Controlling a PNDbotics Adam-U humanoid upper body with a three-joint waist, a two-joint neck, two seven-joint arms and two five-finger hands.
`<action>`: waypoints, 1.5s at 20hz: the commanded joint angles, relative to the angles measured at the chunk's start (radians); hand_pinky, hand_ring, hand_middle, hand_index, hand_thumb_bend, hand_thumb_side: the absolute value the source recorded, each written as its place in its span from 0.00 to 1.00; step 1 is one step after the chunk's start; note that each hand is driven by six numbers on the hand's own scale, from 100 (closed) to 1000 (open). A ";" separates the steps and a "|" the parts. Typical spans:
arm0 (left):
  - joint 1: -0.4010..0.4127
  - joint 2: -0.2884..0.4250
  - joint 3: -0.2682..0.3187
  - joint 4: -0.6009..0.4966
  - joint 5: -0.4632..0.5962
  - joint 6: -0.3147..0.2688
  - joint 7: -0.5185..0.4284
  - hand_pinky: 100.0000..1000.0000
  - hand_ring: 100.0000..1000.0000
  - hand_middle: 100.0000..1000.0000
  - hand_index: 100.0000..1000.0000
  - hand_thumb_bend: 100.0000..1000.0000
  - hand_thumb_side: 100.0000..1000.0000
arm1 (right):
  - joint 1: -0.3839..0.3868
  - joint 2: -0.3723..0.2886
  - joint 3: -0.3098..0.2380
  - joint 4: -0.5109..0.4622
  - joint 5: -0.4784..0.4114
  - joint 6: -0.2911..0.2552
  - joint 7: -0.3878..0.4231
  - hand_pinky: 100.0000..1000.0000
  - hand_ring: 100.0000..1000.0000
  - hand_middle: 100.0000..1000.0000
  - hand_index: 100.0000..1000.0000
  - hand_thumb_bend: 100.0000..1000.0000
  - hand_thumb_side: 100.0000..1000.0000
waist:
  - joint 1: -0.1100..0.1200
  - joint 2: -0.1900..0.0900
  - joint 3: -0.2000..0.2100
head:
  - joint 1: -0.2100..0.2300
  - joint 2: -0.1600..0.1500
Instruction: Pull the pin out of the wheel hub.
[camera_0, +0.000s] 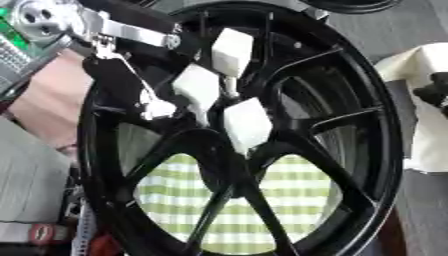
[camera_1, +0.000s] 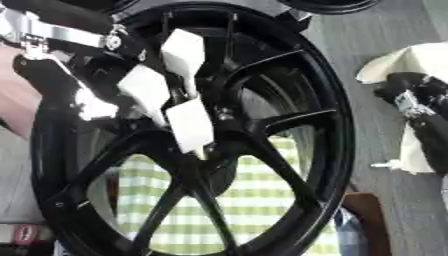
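At my left hand (camera_0: 206, 95), fingers open near the pin (camera_0: 229, 86) at the wheel hub (camera_0: 229, 150); right hand (camera_1: 420, 107) idle beyond, fingers indistinct.

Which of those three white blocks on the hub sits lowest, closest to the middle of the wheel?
The lowest white block lies over the hub of the black wheel. The other two sit higher: one at top, one to its left.

We observed the black wheel hub (camera_1: 289, 125) filling the frame, green-and-white checked cloth (camera_1: 254, 210) visible through its spokes. The left hand (camera_1: 166, 95), dark fingers (camera_1: 191, 125) open, was at the upper left of the hub. The right hand (camera_1: 420, 107) lay on white cloth (camera_1: 411, 55).
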 joint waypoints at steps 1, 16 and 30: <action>-0.014 0.009 0.011 -0.005 0.002 0.001 0.001 0.78 0.65 0.62 0.79 0.00 0.17 | -0.008 -0.012 -0.011 -0.018 -0.004 -0.001 0.001 0.90 0.71 0.53 0.65 0.12 0.30 | -0.001 -0.018 -0.001 | 0.002 -0.011; -0.019 0.027 0.091 -0.045 0.079 0.096 0.077 0.64 0.43 0.27 0.45 0.00 0.16 | -0.002 -0.006 -0.015 -0.016 -0.007 0.001 -0.002 0.90 0.71 0.53 0.65 0.12 0.31 | -0.006 -0.025 0.006 | -0.006 -0.003; 0.148 0.265 0.339 -0.208 0.319 0.167 0.292 0.63 0.39 0.21 0.41 0.00 0.16 | 0.009 -0.009 -0.027 -0.018 -0.008 -0.004 -0.013 0.90 0.71 0.53 0.65 0.11 0.31 | -0.017 -0.036 0.039 | -0.035 0.004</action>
